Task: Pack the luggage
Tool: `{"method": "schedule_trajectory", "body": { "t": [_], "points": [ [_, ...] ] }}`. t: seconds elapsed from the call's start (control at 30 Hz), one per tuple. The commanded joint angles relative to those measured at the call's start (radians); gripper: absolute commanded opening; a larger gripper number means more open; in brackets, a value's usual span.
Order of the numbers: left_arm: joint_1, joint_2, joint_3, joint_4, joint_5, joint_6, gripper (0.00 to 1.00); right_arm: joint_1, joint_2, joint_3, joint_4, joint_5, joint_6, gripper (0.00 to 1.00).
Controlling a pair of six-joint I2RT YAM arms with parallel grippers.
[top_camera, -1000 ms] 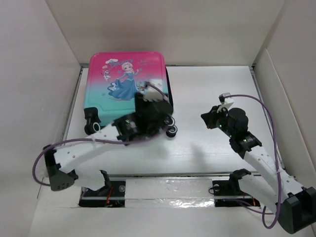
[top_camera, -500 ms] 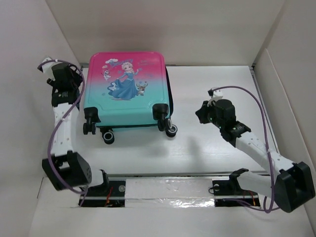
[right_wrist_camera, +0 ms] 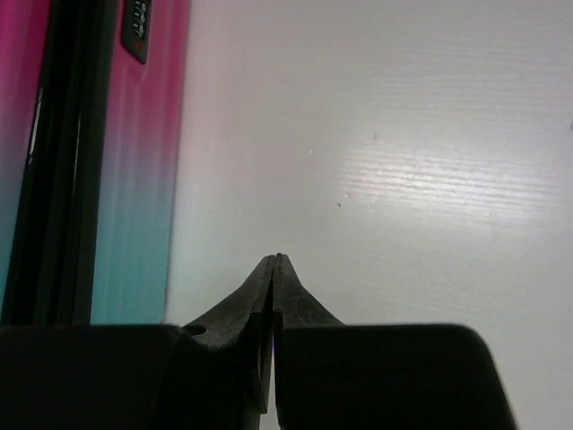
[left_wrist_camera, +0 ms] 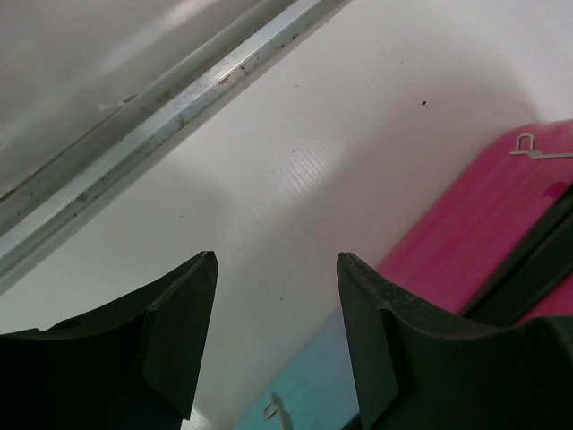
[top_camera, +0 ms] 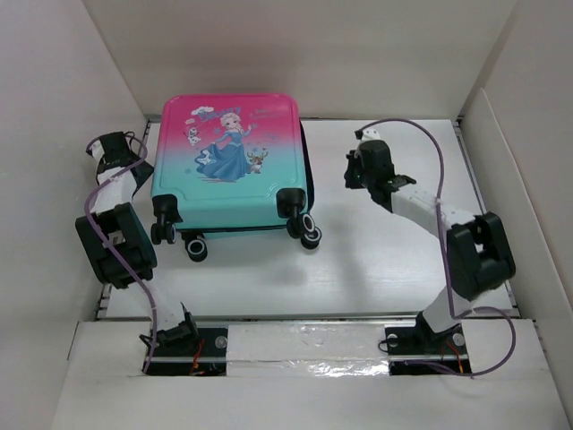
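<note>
The luggage lies flat and closed on the white table, toward 11 o'clock of the surface in the top view. Its printed face is up, pink end at 12 o'clock and teal end at 6 o'clock. The wheels sit along the 6 o'clock edge, and a thin dark gap shows along that edge under the top shell. The left hand is at 9 o'clock of the luggage, close beside its side wall, with the arm folded back on itself. Its fingers are spread and hold nothing; bare table and part of the luggage's teal wall show between them. The luggage's pink-and-teal wall lies at 4 o'clock in the left wrist view, and a metal rail crosses at 10 o'clock. The right hand is at 3 o'clock of the luggage, apart from it, low over bare table. Its fingers are pressed together with nothing between them. In the right wrist view the luggage's side runs along the 9 o'clock edge, showing the dark zip seam between the two shells. No contact between either hand and the luggage is visible.
</note>
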Motion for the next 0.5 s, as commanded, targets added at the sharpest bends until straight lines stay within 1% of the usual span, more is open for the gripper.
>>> {"method": "schedule_trajectory", "body": {
  "t": [0.0, 0.03, 0.07, 0.1, 0.13, 0.17, 0.2, 0.23, 0.27, 0.3, 0.33, 0.37, 0.4, 0.43, 0.47],
  "points": [
    [-0.017, 0.003, -0.011, 0.029, 0.072, -0.022, 0.53, -0.005, 0.114, 0.120, 0.008, -0.033, -0.022, 0.06],
    [-0.030, -0.007, -0.052, 0.043, 0.084, -0.032, 0.53, -0.005, 0.155, 0.210, -0.020, -0.048, -0.022, 0.06],
    [-0.062, -0.024, -0.085, 0.061, 0.111, -0.072, 0.53, -0.005, 0.245, 0.269, -0.047, -0.068, -0.020, 0.06],
    [-0.078, -0.042, -0.125, 0.121, 0.148, -0.101, 0.53, -0.005, 0.292, 0.332, -0.084, -0.070, -0.022, 0.07],
    [-0.093, -0.097, -0.234, 0.168, 0.173, -0.130, 0.53, 0.005, 0.333, 0.393, -0.145, -0.073, -0.022, 0.07],
    [-0.118, -0.127, -0.298, 0.214, 0.215, -0.193, 0.53, 0.005, 0.372, 0.500, -0.165, -0.085, -0.023, 0.08],
    [-0.130, -0.156, -0.358, 0.312, 0.233, -0.222, 0.52, 0.018, 0.433, 0.542, -0.178, -0.091, -0.025, 0.09],
    [-0.162, -0.212, -0.474, 0.393, 0.242, -0.267, 0.52, 0.027, 0.486, 0.626, -0.213, -0.093, -0.031, 0.14],
    [-0.162, -0.240, -0.529, 0.394, 0.240, -0.267, 0.51, 0.027, 0.487, 0.669, -0.233, -0.093, -0.031, 0.15],
    [-0.202, -0.266, -0.577, 0.459, 0.230, -0.298, 0.51, 0.037, 0.536, 0.712, -0.260, -0.091, -0.043, 0.15],
    [-0.230, -0.321, -0.670, 0.492, 0.218, -0.308, 0.51, 0.038, 0.559, 0.752, -0.300, -0.096, -0.051, 0.16],
    [-0.253, -0.349, -0.714, 0.517, 0.190, -0.316, 0.50, 0.048, 0.579, 0.788, -0.314, -0.110, -0.057, 0.17],
    [-0.318, -0.401, -0.753, 0.564, 0.175, -0.341, 0.50, 0.048, 0.606, 0.844, -0.319, -0.134, -0.067, 0.17],
    [-0.349, -0.423, -0.825, 0.586, 0.161, -0.353, 0.50, 0.057, 0.616, 0.866, -0.317, -0.146, -0.072, 0.18],
    [-0.377, -0.449, -0.856, 0.619, 0.139, -0.364, 0.50, 0.058, 0.625, 0.887, -0.317, -0.186, -0.072, 0.19]
  ]
}}
